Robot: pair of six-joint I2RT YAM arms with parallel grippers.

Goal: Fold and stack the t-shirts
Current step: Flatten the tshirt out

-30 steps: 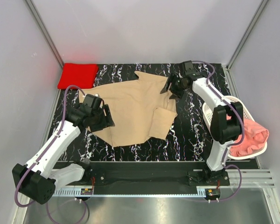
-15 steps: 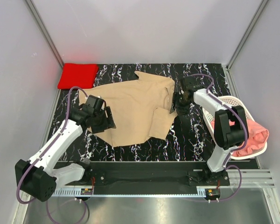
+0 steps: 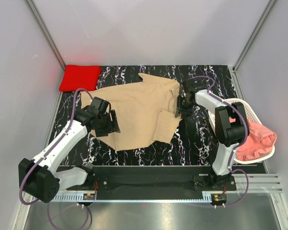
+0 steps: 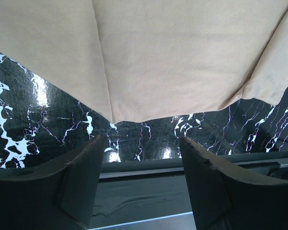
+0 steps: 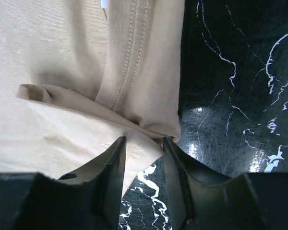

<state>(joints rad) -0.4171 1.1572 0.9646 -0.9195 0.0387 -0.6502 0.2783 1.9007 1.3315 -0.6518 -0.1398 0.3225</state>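
Lying spread across the black marble-patterned surface (image 3: 197, 139), the tan short-sleeved cotton t-shirt (image 3: 134, 112) has its right side folded inward. Left gripper (image 4: 141, 163) fingers gape wide over the near hem, holding nothing. Right gripper (image 5: 141, 148) fingers stand narrowly apart astride the shirt's bunched right edge; whether they pinch it, I cannot tell.
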